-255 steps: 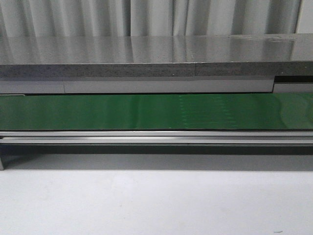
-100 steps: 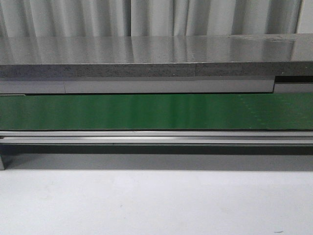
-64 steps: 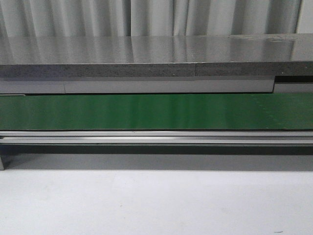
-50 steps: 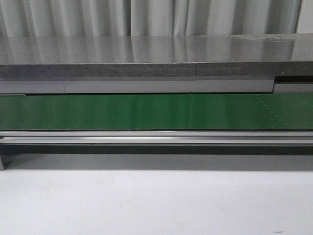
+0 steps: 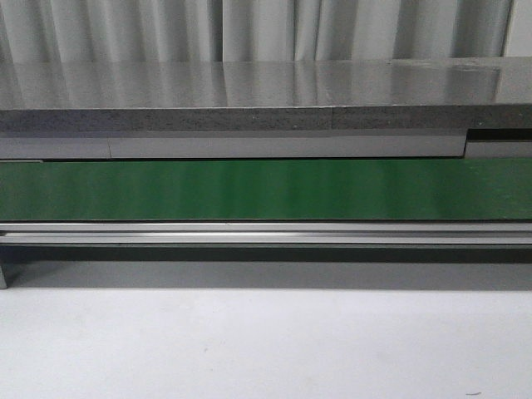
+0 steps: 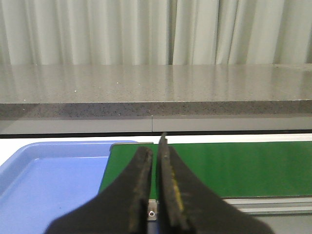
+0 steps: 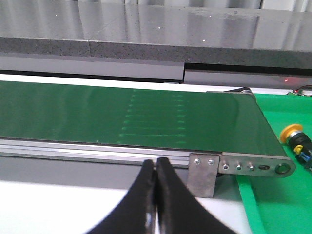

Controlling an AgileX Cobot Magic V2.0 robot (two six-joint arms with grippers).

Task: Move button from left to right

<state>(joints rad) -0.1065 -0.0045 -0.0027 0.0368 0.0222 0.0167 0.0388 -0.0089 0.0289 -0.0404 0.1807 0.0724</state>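
The button (image 7: 293, 133), a yellow-orange cap on a dark body, lies on the green tray (image 7: 273, 204) just past the right end of the green conveyor belt (image 7: 146, 117); it shows only in the right wrist view. My right gripper (image 7: 156, 164) is shut and empty, in front of the belt's rail and left of the button. My left gripper (image 6: 155, 149) is shut and empty, over the belt's left end (image 6: 234, 165) beside a blue tray (image 6: 44, 185). Neither gripper shows in the front view.
The belt (image 5: 266, 189) runs across the front view, with a metal rail (image 5: 266, 233) in front and a grey stone counter (image 5: 266, 91) behind. A metal bracket (image 7: 204, 173) closes the belt's right end. A dark part (image 7: 306, 157) lies beside the button at the frame edge.
Faint marks on the belt have drifted to the right and left the front view. Nothing else has changed there.
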